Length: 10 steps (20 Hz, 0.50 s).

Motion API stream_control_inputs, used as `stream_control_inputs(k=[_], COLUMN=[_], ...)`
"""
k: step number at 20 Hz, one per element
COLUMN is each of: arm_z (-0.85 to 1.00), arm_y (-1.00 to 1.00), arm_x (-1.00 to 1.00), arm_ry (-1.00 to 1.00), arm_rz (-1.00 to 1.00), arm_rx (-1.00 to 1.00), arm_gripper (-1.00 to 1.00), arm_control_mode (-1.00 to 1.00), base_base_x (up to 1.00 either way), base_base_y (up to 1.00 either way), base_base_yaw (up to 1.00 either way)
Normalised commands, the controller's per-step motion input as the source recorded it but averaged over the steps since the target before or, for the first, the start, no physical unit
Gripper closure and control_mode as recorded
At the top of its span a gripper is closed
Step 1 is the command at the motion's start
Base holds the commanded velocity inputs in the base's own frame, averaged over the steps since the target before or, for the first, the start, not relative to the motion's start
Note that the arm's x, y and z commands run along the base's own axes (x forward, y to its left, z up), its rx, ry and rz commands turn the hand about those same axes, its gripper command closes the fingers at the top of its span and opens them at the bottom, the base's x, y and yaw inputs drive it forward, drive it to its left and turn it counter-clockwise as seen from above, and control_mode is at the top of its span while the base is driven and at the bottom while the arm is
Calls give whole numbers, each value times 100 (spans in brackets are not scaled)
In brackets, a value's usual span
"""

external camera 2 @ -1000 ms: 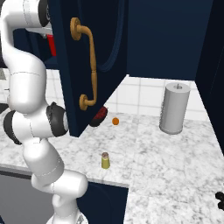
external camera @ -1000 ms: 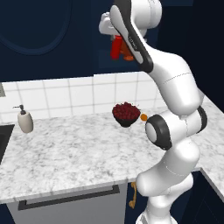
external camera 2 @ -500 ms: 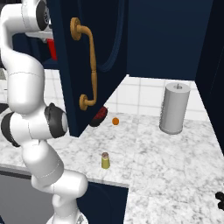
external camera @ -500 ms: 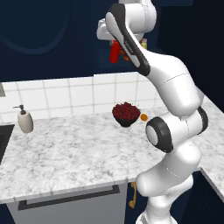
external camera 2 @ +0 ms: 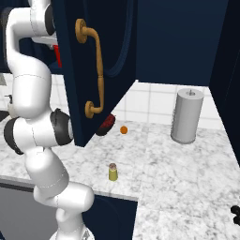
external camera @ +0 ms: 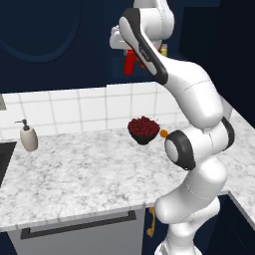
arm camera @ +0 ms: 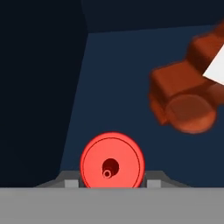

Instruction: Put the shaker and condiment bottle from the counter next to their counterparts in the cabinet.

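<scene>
My gripper point(external camera: 128, 51) is shut on the red condiment bottle point(external camera: 130, 63), holding it high at the open navy cabinet point(external camera: 111, 20). In the hand view the bottle point(arm camera: 112, 161) points its nozzle at the camera from between my fingertips point(arm camera: 70, 182). The squat brown bottle point(arm camera: 183, 103) with a white label lies ahead and to the right inside the cabinet, its orange cap point(external camera: 163, 49) visible past my arm. The olive-yellow shaker point(external camera 2: 113, 172) stands alone on the marbled counter point(external camera 2: 154, 159) near its front edge. The pale yellow twin shaker shows in the cabinet, just right of my wrist.
The open cabinet door point(external camera 2: 110, 51) with its brass handle point(external camera 2: 97, 70) hangs over the counter beside my arm. A dark bowl of red fruit point(external camera: 143, 128), a small orange point(external camera 2: 123, 130), a grey canister point(external camera 2: 187, 115) and a beige soap dispenser point(external camera: 28, 137) stand on the counter.
The gripper has sunk slightly and edged left with the red bottle in it. Everything on the counter stayed still.
</scene>
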Motion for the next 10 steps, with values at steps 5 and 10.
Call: stream_control_inputs(k=[5,10], arm_z=[0,0], arm_y=[-6,0], arm_x=[46,16], arm_ry=[13,4], arm_rz=[0,0], arm_rx=[2,0], arm_gripper=[100,100], arm_control_mode=[-100,-100], base_base_x=[0,0], base_base_y=[0,0], base_base_yaw=[0,0])
